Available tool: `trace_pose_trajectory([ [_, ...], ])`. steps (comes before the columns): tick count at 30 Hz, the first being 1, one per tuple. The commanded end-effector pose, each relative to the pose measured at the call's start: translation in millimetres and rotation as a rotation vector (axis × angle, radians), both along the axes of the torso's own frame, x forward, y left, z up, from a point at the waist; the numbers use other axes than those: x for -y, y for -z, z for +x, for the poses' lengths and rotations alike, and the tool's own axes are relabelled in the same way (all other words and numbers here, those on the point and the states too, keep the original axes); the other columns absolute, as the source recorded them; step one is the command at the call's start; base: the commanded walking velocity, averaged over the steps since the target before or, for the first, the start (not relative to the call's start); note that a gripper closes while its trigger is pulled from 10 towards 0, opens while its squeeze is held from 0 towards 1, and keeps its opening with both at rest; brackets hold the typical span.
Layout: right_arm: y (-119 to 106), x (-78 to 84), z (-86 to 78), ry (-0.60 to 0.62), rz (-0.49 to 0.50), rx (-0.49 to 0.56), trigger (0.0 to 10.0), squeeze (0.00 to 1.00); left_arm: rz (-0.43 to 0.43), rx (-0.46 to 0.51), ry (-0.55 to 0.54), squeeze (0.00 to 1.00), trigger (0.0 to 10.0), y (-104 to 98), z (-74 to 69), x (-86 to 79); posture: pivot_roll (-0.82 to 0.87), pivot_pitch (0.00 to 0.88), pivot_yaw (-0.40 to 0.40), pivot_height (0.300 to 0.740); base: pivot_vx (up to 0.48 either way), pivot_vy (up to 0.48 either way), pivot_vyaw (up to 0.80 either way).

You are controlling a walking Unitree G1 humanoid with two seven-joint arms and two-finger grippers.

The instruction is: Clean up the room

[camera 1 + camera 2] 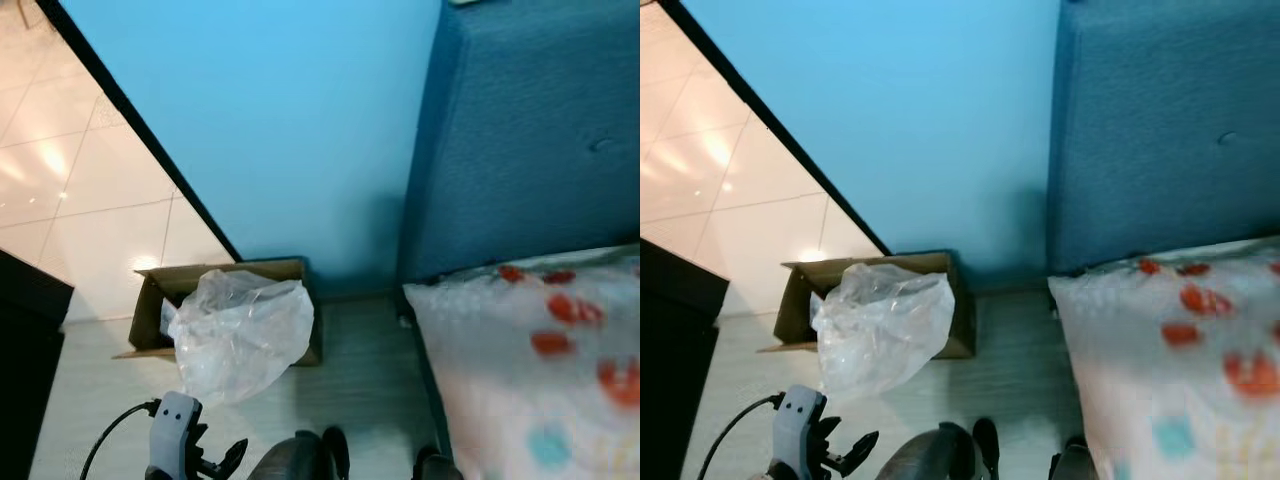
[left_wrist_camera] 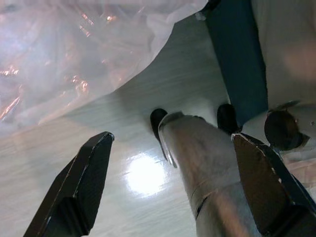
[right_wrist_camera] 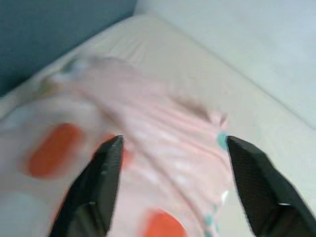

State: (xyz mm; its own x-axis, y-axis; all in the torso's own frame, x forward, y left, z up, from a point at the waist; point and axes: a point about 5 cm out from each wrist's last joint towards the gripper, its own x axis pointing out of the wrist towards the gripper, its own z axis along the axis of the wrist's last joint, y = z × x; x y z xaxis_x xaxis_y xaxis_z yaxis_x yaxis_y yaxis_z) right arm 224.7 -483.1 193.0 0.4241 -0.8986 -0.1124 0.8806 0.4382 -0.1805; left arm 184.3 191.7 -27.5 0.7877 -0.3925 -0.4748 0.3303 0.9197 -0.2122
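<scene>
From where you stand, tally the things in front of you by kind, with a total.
Cardboard box: 1
Clear plastic bag: 1
Blue headboard: 1
White bedcover with orange spots: 1
Total: 4

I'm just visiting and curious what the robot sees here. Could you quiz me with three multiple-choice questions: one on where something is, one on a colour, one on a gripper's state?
1. Where does the cardboard box stand?
A on the bed
B on the floor against the blue wall
C on a shelf

2. What colour are the big spots on the bed cover?
A orange-red
B black
C purple

3. How are the right gripper fingers?
A shut on cloth
B shut, empty
C open

Answers: 1 B, it sits on the floor below the wall. 2 A, orange-red blotches show. 3 C, cover shows between its spread fingers.
</scene>
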Motion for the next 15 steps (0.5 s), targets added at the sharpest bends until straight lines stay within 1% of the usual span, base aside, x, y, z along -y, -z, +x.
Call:
trace_pose_trajectory([
  [1,11.5,0.3,-5.2,-0.007,0.051,-0.063,10.0,1.0,0.001,-0.048,-0.031,0.0,10.0,11.3,-9.8,-0.3,0.12,0.236,0.133,0.724,0.0,0.0,0.0],
  [3,11.4,1.3,-6.6,-0.01,0.062,-0.072,10.0,1.0,-0.003,-0.047,-0.036,0.0,10.0,12.6,-8.1,1.5,0.12,0.236,0.133,0.724,0.0,0.0,0.0],
  [4,9.6,2.3,-7.3,-0.017,0.066,-0.076,10.0,1.0,-0.008,-0.047,-0.043,0.0,10.0,14.1,-5.7,4.2,0.1,0.216,0.12,0.724,0.0,0.0,0.0],
  [6,8.4,2.9,-7.6,-0.023,0.068,-0.079,10.0,1.0,-0.011,-0.047,-0.047,0.0,10.0,15.1,-4.0,6.1,0.1,0.216,0.12,0.724,0.0,0.0,0.0],
  [7,7.7,2.5,-6.6,-0.035,0.068,-0.085,10.0,1.0,-0.014,-0.048,-0.05,0.0,10.0,16.1,-1.7,8.4,0.09,0.202,0.109,0.724,0.0,0.0,0.0],
  [8,7.6,0.4,-3.2,-0.062,0.077,-0.087,10.0,1.0,-0.019,-0.047,-0.054,0.0,10.0,17.1,1.4,11.4,0.07,0.186,0.1,0.724,0.0,0.0,0.0],
  [9,17.0,-13.3,12.6,-0.195,0.118,-0.122,10.0,1.0,-0.027,-0.045,-0.059,0.0,10.0,17.9,6.4,15.9,0.05,0.159,0.086,0.724,0.0,0.0,0.0],
  [10,17.0,-13.3,12.6,-0.195,0.118,-0.122,10.0,1.0,-0.027,-0.045,-0.059,0.0,10.0,17.9,6.4,15.9,0.05,0.159,0.086,0.724,0.0,0.0,0.0],
  [11,28.5,-29.6,27.8,-0.332,0.173,-0.151,10.0,0.2,-0.034,-0.045,-0.063,0.0,10.0,18.4,10.9,19.8,0.04,0.151,0.083,0.724,0.0,0.0,0.0],
  [12,47.2,-53.5,43.8,-0.496,0.254,-0.193,10.0,0.0,-0.04,-0.045,-0.067,0.0,10.0,18.7,16.5,24.4,0.02,0.124,0.07,0.724,0.0,0.0,0.0],
  [13,47.2,-53.5,43.8,-0.496,0.254,-0.193,10.0,0.0,-0.04,-0.045,-0.067,0.0,10.0,18.7,16.5,24.4,0.02,0.124,0.07,0.724,0.0,0.0,0.0],
  [14,70.6,-78.9,54.7,-0.605,0.327,-0.229,10.0,0.0,-0.043,-0.048,-0.075,0.0,10.0,18.7,22.1,27.2,0.01,0.105,0.059,0.724,0.0,0.0,0.0],
  [15,87.5,-96.0,59.2,-0.646,0.372,-0.249,10.0,0.0,-0.042,-0.051,-0.084,0.0,10.0,18.8,26.9,29.3,0.0,0.09,0.053,0.724,0.0,0.0,0.0],
])
